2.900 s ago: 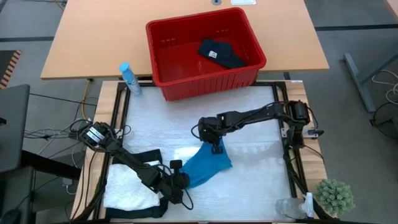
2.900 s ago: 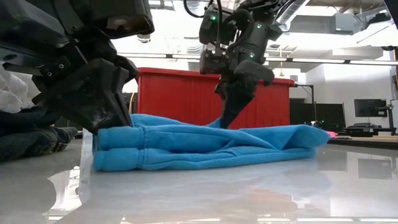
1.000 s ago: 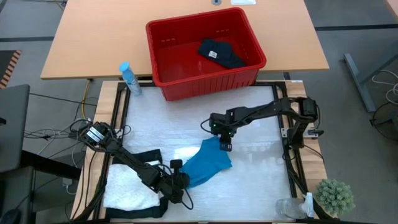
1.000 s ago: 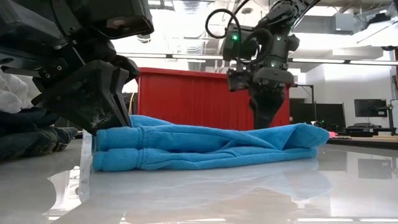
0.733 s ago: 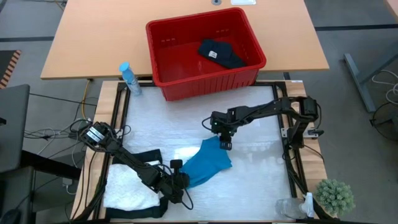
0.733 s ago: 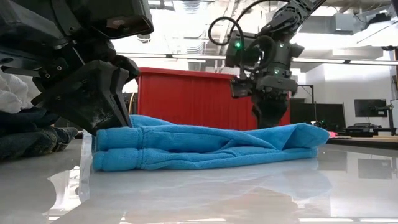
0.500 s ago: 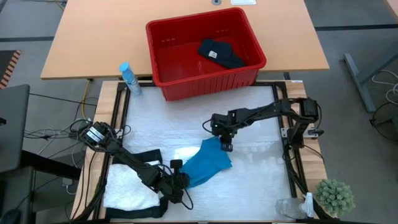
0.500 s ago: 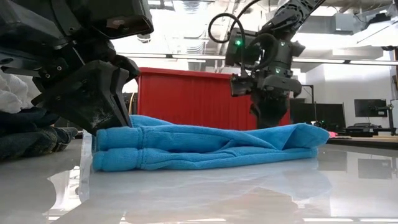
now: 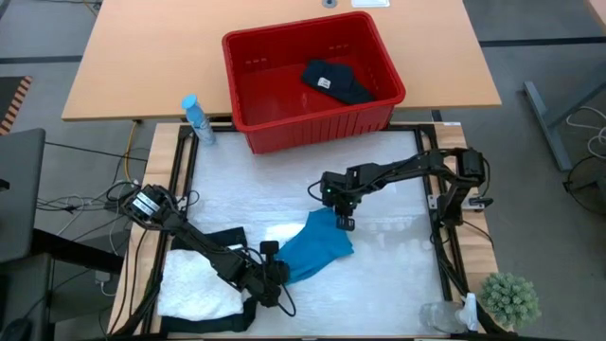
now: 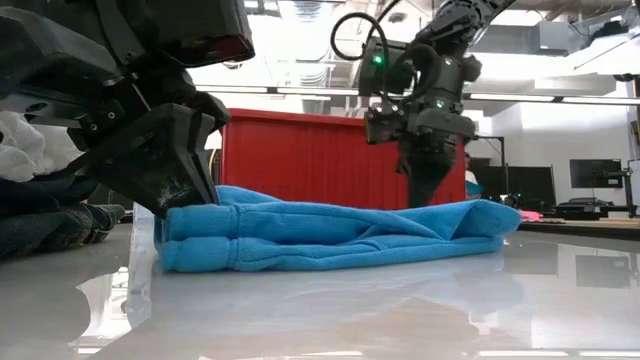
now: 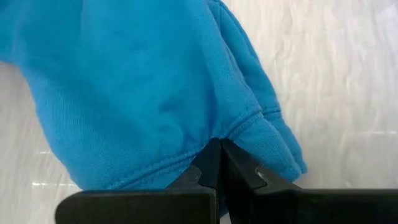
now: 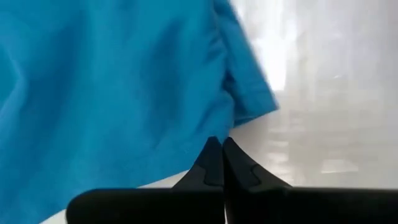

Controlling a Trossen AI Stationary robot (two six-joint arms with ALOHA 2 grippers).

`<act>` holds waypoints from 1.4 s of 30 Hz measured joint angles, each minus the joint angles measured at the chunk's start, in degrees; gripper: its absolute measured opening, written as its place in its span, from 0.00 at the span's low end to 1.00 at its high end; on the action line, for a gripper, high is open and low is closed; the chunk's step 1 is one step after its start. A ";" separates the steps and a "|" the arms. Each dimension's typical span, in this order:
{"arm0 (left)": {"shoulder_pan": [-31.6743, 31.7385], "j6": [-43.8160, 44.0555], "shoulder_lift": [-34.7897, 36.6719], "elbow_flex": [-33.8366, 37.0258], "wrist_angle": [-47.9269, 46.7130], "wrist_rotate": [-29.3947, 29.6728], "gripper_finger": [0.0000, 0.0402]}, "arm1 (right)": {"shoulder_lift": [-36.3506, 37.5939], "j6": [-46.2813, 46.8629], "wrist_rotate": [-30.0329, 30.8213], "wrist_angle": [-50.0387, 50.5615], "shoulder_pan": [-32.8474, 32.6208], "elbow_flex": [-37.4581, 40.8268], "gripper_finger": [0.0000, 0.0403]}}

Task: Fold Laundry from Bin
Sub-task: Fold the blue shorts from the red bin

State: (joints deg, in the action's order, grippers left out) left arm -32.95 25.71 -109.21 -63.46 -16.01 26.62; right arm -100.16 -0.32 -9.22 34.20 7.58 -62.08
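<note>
A small bright blue garment [image 9: 317,248] lies folded on the white table top, its underside on the table. My left gripper [image 9: 276,277] is shut at its near-left end. My right gripper [image 9: 345,224] is shut at its far-right edge. The red bin [image 9: 284,57] stands at the far edge with a black garment [image 9: 336,82] inside. A white crinkled cloth [image 9: 194,284] lies on a black garment [image 9: 222,242] at the near left. My left gripper pinches the blue garment's stitched hem edge [image 11: 239,127] between its two shut fingers, slanting down from the near-left side. That thick folded end [image 10: 200,235] rests on the table. My right gripper meets the garment's far-right edge [image 12: 233,121] with its shut fingertips, pointing steeply down from above. The tips hide how much cloth they have. The garment lies flat on the table.
A blue spray bottle [image 9: 194,118] stands at the far left beside the bin. A small green plant [image 9: 511,298] and a clear bottle [image 9: 443,317] stand at the near right corner. Bare table top [image 9: 398,275] lies to the right of the blue garment.
My right gripper has moved across and slightly down to the blue garment's far-right edge while staying shut. The garment still lies flat on the table.
</note>
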 joint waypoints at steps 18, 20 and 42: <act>0.07 0.46 0.00 0.00 0.02 -0.27 0.00 | 0.11 -4.82 0.58 6.30 4.04 -8.68 0.10; 0.07 0.43 0.00 0.00 0.02 -0.27 0.00 | 0.11 -4.87 -0.24 6.90 4.03 -8.68 0.19; 1.94 0.18 -0.02 0.04 2.27 3.58 0.00 | 11.98 -2.61 -1.64 4.09 -16.35 -8.68 0.43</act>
State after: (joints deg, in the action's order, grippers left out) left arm -31.01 25.89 -109.23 -63.42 -13.74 30.20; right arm -88.18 -2.93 -10.86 38.30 -8.77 -70.76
